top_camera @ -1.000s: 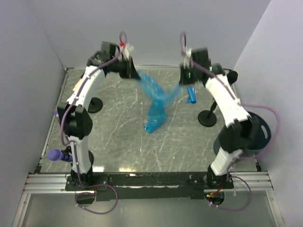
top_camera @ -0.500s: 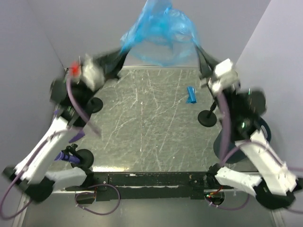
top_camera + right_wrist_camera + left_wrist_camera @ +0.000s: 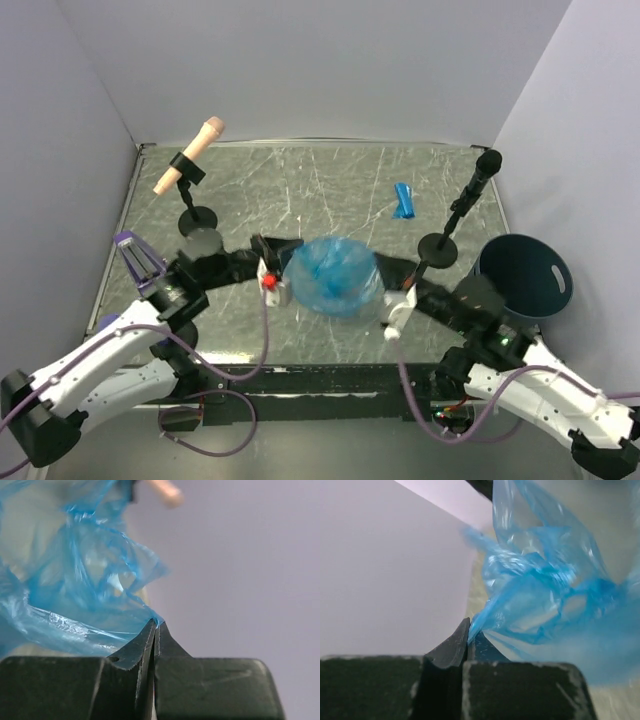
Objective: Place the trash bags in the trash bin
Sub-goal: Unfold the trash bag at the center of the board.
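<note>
A thin translucent blue trash bag (image 3: 332, 276) hangs puffed open between my two grippers, above the near middle of the table. My left gripper (image 3: 283, 281) is shut on its left edge; the film (image 3: 540, 600) comes out of the closed fingertips. My right gripper (image 3: 385, 300) is shut on its right edge, and the film (image 3: 75, 595) billows from those fingertips. A small tight blue roll (image 3: 403, 200) lies on the table at the back right. The dark navy round trash bin (image 3: 522, 276) stands at the right edge, to the right of the bag.
A black microphone stand (image 3: 440, 247) with a black microphone (image 3: 486, 163) stands between the bag and the bin. A second stand (image 3: 196, 218) holding a peach microphone (image 3: 190, 155) is at the back left. A purple-tipped object (image 3: 132, 255) sits by the left arm. Grey walls enclose the table.
Both arms swung the bag from the back to above the near middle of the table. The bag has puffed into a rounded shape. The small roll has not moved.
</note>
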Action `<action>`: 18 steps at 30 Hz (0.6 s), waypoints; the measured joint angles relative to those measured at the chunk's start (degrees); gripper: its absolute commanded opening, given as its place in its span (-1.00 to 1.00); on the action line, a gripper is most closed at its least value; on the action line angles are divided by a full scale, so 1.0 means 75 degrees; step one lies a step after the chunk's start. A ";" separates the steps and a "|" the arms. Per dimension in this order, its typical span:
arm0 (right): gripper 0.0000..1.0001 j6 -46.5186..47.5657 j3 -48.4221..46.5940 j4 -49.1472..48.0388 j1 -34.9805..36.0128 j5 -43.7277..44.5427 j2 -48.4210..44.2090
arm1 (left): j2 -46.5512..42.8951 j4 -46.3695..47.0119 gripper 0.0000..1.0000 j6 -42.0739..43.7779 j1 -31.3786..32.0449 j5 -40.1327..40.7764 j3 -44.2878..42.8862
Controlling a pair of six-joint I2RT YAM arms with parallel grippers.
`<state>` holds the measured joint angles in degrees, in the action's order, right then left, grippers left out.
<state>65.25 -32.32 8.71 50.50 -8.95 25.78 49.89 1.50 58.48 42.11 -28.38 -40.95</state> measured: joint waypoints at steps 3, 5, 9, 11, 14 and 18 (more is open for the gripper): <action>-1.00 -0.1212 -0.1434 -0.0321 -0.0003 0.0501 0.0799 | 0.0087 -0.0589 -0.99 -0.1282 0.0131 0.0082 -0.1419; -1.00 -0.2052 -0.1996 -0.0458 -0.0102 0.0851 0.1355 | 0.0466 -0.1215 -0.99 -0.2430 0.0157 0.0233 -0.2451; -1.00 -0.3625 -0.2955 0.0146 -0.0801 0.1230 0.2611 | 0.1215 -0.1810 -0.99 -0.4625 -0.0032 0.0650 -0.3418; -1.00 -0.4249 -0.3424 0.0490 -0.1291 0.1306 0.3249 | 0.1396 -0.2104 -0.99 -0.5397 -0.0184 0.0886 -0.3325; -1.00 -0.4613 -0.3678 0.0539 -0.2101 0.1335 0.4269 | 0.1918 -0.2471 -0.99 -0.6164 -0.0595 0.1244 -0.3322; -1.00 -0.4415 -0.4328 0.0513 -0.3066 0.1440 0.5916 | 0.3946 -0.3182 -0.99 -0.6881 -0.1818 0.1926 -0.5013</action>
<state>32.14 -64.77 12.56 27.51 1.85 70.15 79.48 -22.37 6.87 28.47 -13.93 -78.54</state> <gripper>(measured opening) 0.004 0.012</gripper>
